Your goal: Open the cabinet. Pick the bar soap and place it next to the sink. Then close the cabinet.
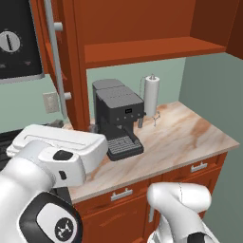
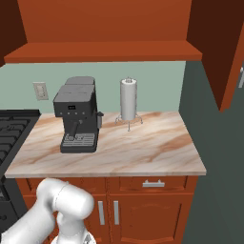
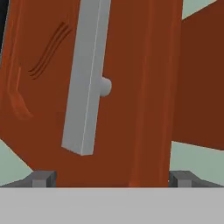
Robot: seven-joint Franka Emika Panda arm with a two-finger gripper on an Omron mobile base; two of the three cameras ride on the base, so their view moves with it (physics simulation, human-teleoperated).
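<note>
The cabinet hangs over the counter with both doors swung open; the part of its inside that shows, a shelf board, is bare. Its left door carries a long silver bar handle, and the right door stands out at the far right. In the hand view my gripper is open, its two dark fingertips spread wide just below the left door's reddish panel. The lower end of the handle is close ahead. The bar soap is out of view, and so is the sink.
A dark coffee machine and a white paper-towel roll stand on the marble counter. A black stove lies left of the counter. Drawers with short silver pulls run below. The counter ends at the right wall.
</note>
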